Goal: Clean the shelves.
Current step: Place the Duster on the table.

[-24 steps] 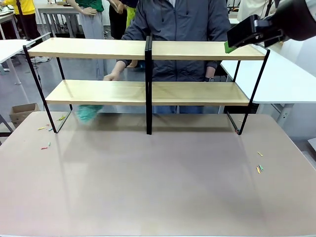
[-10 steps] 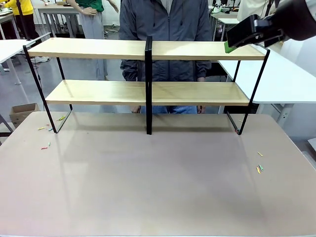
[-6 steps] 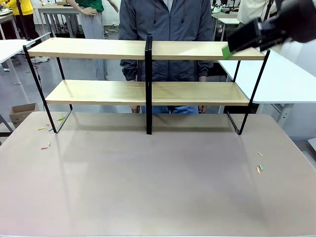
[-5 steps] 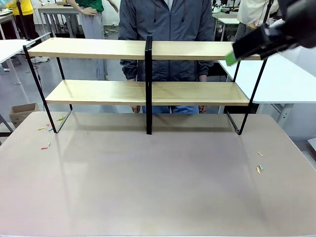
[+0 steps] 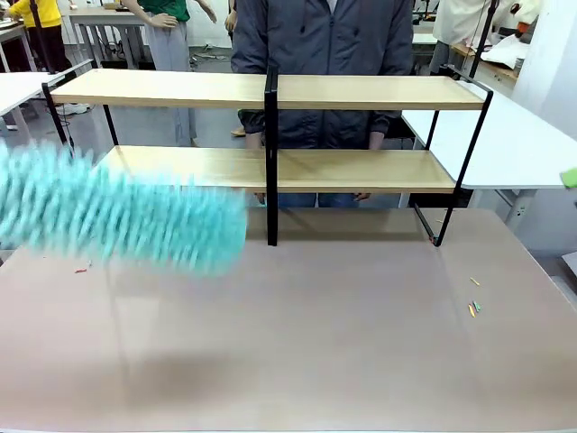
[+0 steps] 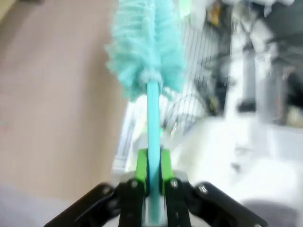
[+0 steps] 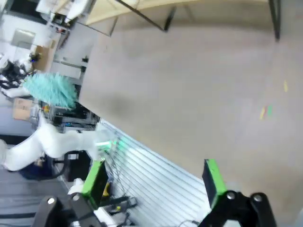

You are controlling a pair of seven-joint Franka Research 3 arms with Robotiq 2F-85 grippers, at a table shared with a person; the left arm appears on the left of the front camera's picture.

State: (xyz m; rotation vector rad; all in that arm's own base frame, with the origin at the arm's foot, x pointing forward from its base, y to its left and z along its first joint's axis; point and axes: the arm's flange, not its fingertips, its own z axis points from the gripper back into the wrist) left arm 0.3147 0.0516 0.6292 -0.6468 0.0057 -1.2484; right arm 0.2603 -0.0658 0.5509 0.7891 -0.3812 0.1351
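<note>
Blurring hides the teal duster (image 5: pixel 126 216) before the shelves (image 5: pixel 270 162). Left hand (image 6: pixel 152 182) clamps its handle; right hand (image 7: pixel 154 187) gapes empty above the counter (image 5: pixel 315 334).

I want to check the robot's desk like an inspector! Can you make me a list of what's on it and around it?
Surface: grey-brown table, mostly bare.
Job's things: shelves at the table's far edge, both boards bare; teal duster in front of their left half, blurred.
Clutter: small coloured bits near the right edge, more at the left.
Grippers: left gripper shut on the duster's handle; right gripper open, holding nothing.
Cables: thin dark ones over the metal rail by the table's near edge.
Surroundings: a person behind the shelves; white tables beside.
</note>
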